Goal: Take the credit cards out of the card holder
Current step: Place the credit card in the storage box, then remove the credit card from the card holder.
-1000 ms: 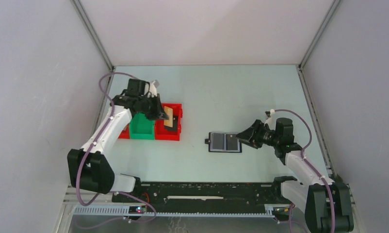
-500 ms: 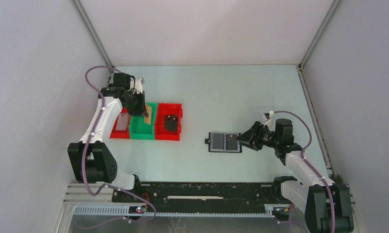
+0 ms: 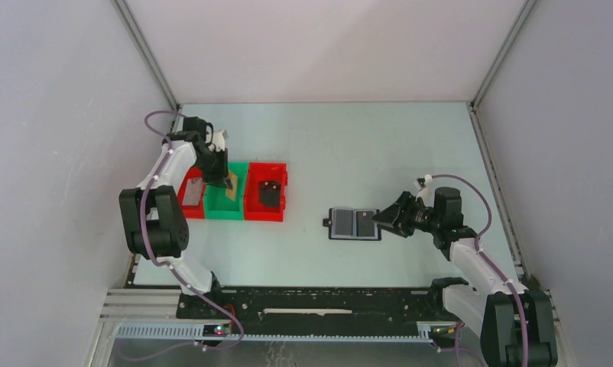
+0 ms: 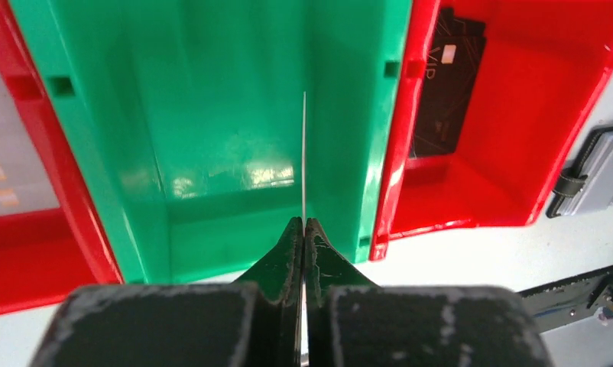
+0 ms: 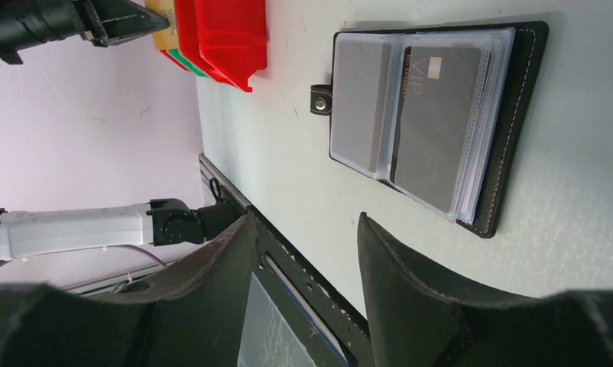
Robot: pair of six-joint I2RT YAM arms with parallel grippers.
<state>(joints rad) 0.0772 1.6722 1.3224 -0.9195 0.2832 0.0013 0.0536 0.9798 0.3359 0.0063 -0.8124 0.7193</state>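
The black card holder (image 3: 355, 224) lies open on the table, its tab pointing left. In the right wrist view it (image 5: 517, 115) shows clear sleeves holding a grey credit card marked VIP (image 5: 435, 122) and another grey card (image 5: 357, 95). My right gripper (image 3: 383, 217) is open and empty just right of the holder, fingers apart (image 5: 306, 222). My left gripper (image 3: 227, 179) is shut on a thin card, tan in the top view, seen edge-on (image 4: 304, 153) over the green tray (image 4: 212, 115).
Three trays stand in a row at the left: red (image 3: 189, 200), green (image 3: 222, 205), red (image 3: 264, 210). The right red tray (image 4: 533, 138) holds a black VIP card (image 4: 447, 84). The left red tray holds a pale card (image 4: 5, 168). The cell's side wall is close to the left arm.
My left gripper has carried the held card leftward from above the right red tray to above the green tray. My right gripper has barely moved.
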